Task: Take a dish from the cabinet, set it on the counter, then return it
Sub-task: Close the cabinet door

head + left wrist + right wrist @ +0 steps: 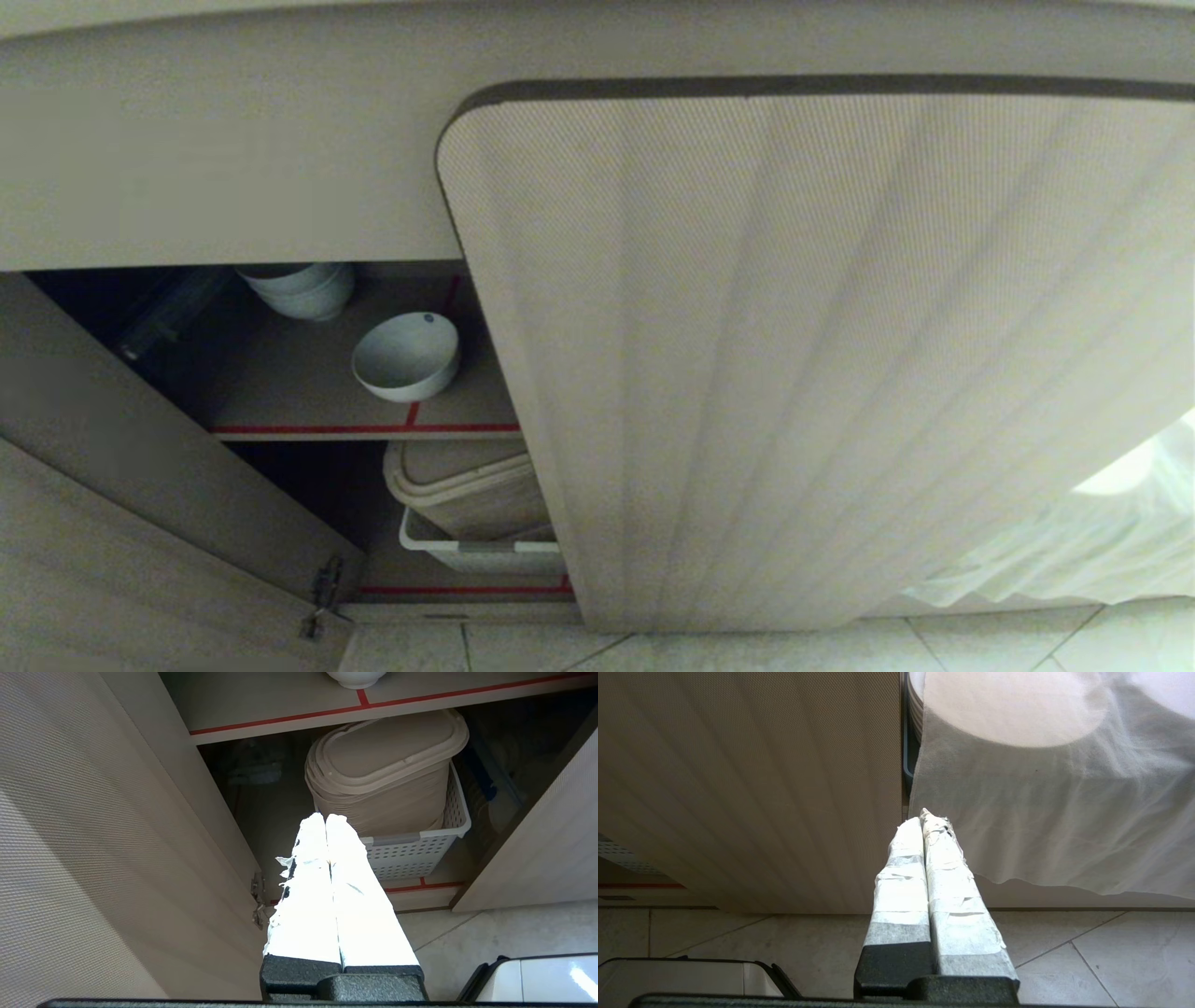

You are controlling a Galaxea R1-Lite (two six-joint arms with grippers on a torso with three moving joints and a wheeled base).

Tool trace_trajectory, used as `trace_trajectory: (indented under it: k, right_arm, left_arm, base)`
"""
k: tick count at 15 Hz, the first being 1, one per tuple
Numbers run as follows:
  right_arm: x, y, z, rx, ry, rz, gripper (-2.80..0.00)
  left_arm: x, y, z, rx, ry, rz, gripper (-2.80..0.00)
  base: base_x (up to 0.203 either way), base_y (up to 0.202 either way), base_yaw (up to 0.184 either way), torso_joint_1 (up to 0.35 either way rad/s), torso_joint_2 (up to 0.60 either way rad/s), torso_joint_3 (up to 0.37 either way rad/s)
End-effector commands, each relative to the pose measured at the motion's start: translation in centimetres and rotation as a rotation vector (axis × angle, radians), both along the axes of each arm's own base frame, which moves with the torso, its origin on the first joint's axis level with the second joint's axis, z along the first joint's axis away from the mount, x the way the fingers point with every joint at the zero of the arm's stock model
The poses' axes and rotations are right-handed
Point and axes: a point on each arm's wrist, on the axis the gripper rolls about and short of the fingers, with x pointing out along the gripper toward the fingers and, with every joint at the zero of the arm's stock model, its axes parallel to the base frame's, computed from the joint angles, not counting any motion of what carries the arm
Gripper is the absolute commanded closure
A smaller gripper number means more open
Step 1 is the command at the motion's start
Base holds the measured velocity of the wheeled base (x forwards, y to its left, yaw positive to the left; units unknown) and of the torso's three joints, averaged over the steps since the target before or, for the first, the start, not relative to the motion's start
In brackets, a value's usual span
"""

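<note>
I see my left gripper [325,817] pressed closed and empty before the open cabinet [803,355], the dish [406,356] on the shelf above and beyond it.

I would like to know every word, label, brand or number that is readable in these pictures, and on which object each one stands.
No readable text in any view.
Small round white glossy bowl on the upper shelf of the beige fluted cabinet: only a tiny dark mark on its inner wall, too small to read.
Red tape lines on the shelf edges: plain, no writing.
</note>
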Motion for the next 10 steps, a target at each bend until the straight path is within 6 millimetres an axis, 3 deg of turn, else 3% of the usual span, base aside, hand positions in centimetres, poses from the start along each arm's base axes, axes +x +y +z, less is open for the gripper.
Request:
trace_trajectory:
  k: [1,10]
  right_arm:
    - [0.0,0.0,0.0,0.0,0.0,0.0,0.0]
    - [0.0,0.0,0.0,0.0,0.0,0.0,0.0]
  left_arm:
    - [-0.01,0.0,-0.02,-0.003,0.0,0.002,0.0]
    - [-0.01,0.0,-0.02,-0.007,0.0,0.0,0.0]
  base:
    - [0.0,0.0,0.0,0.0,0.0,0.0]
    - [0.0,0.0,0.0,0.0,0.0,0.0]
